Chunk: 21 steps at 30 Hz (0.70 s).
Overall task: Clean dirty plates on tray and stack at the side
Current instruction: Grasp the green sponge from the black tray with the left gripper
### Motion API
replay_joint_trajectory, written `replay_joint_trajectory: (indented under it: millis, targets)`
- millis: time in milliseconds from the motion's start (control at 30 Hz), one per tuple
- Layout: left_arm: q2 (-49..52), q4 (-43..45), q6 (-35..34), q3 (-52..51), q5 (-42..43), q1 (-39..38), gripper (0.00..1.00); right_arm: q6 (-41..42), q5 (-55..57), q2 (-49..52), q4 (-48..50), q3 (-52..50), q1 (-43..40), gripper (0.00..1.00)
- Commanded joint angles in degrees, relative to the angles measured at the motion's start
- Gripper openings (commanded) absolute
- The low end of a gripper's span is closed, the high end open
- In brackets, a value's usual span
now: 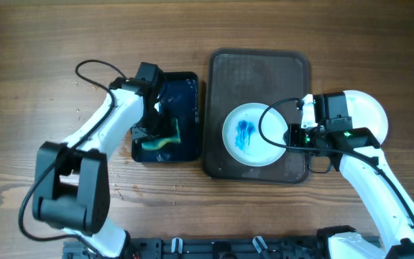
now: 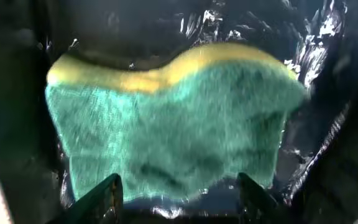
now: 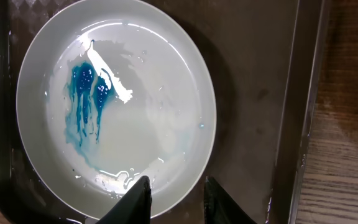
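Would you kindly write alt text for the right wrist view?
A white plate smeared with blue paint lies on a dark brown tray. The right claw straddles the plate's rim at the bottom edge, and wooden table shows at right.

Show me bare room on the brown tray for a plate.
Bare: the far half of the dark brown rectangular tray, from its top rim to the blue-smeared round white plate. Crowded: the plate's right side, under the right gripper.
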Motion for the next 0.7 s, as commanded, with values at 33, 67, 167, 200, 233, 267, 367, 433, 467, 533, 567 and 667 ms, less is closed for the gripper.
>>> replay_joint_trajectory:
  millis: [33, 67, 167, 200, 233, 267, 367, 433, 467, 533, 567, 667]
  targets:
    - [-0.9, 0.8, 0.3, -1.6, -0.2, -0.2, 0.54, 1.1, -0.9, -0.7, -0.3, 0.8, 0.1, 0.29]
    - [-0.6, 2.7, 0.2, -3.3, -1.0, -0.2, 0.54, 1.6, -0.9, -0.7, -0.3, 0.8, 0.1, 0.29]
    - [0.8, 12.6, -1.6, -9.8, -3.7, -0.2, 0.49, 2.5, -0.9, -0.7, -0.3, 0.8, 0.1, 0.28]
    - [1.2, 15.4, -1.4, -11.3, -3.6, -0.2, 0.42, 2.5, -0.9, -0.7, -0.3, 0.8, 0.1, 0.28]
    - [1.7, 17.4, -1.4, -12.6, -3.6, -0.2, 0.24, 2.5, -0.9, -0.7, -0.3, 0.8, 0.1, 0.28]
    - [1.8, 17.5, -1.4, -12.8, -3.6, -0.2, 0.04, 2.5, -0.9, -0.7, -0.4, 0.8, 0.1, 0.28]
    - [1.2, 16.5, -1.4, -12.4, -3.6, -0.2, 0.04, 3.1, 0.0, -0.7, -0.7, 0.8, 0.1, 0.20]
    - [0.3, 14.8, -1.4, -11.7, -3.6, -0.2, 0.04, 8.6, 5.4, -0.4, -1.7, 0.8, 0.1, 0.17]
    - [-0.9, 13.2, -1.4, -10.8, -3.6, -0.2, 0.04, 12.9, 9.5, 0.1, -2.8, 0.8, 0.1, 0.17]
    - [-2.8, 10.6, -1.4, -8.9, -3.6, -0.2, 0.04, 14.4, 11.3, 1.2, -2.8, 0.8, 0.1, 0.19]
    - [-3.4, 9.7, -1.2, -8.0, -3.6, -0.2, 0.04, 14.3, 11.3, 2.0, -2.4, 0.8, 0.0, 0.20]
    - [-6.7, 4.7, -1.1, -2.6, -3.6, -0.2, 0.04, 10.6, 10.5, 5.4, 0.0, 0.8, 0.0, 0.25]
